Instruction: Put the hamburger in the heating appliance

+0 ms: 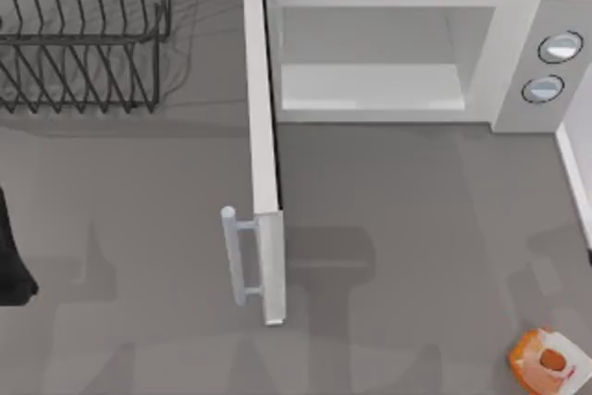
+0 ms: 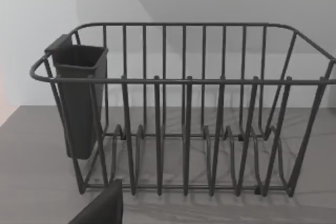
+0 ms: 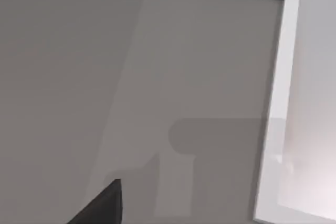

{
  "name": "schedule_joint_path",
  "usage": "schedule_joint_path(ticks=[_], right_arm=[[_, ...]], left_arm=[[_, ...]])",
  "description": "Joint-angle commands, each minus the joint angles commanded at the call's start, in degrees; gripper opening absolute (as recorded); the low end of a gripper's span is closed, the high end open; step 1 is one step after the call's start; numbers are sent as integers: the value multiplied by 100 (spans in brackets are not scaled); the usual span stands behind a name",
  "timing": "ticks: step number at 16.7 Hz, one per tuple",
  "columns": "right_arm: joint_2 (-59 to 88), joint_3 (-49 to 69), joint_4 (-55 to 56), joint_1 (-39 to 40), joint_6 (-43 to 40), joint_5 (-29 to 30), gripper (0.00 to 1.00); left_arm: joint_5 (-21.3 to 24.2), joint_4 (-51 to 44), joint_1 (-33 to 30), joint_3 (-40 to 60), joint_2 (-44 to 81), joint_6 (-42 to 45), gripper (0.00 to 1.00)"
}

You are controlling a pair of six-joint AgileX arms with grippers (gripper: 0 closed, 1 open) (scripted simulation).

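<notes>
Item: large white boxy microwave (image 1: 518, 53) at the far side of the grey bench (image 1: 407, 210), two round silvery knobs (image 1: 552, 67) on its right panel. Its side-hinged white door (image 1: 264, 164) stands swung fully out toward the near edge, grey bar handle (image 1: 236, 256) on its outer face, and the pale cavity (image 1: 379, 62) is open and holds nothing. Item: small roundish orange and white hamburger (image 1: 546, 361) with a darker orange-red centre, lying on the bench at the near right corner, well apart from the microwave and to the right of the open door. Item: black wire dish rack (image 1: 83, 30) at the far left, with a dark cutlery cup (image 2: 79, 98) hung on one end, as the left wrist view shows. Item: left arm, a dark shape (image 1: 11, 256) at the left edge of the bench, parked; whether its jaws are released or clenched I cannot tell. Right arm's jaws: state likewise cannot be told; its wrist view looks down on bare bench, the microwave's knob-side corner and the white border at the bench's right side. Step in hand, as I judge it: fetching the hamburger. Done well, the right arm would descend squarely over the lump, close gently on its sides, lift clear of the bench, then carry it in a path right of the door and set it well inside the cavity.
</notes>
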State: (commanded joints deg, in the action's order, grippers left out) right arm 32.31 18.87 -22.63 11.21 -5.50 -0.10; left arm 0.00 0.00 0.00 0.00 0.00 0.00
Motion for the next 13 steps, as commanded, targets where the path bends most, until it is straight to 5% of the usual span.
schedule_joint_path(ticks=[13], right_arm=[[4799,2722,-3216,1531,-757,49,100]], left_arm=[[0,0,0,0,0,0,100]])
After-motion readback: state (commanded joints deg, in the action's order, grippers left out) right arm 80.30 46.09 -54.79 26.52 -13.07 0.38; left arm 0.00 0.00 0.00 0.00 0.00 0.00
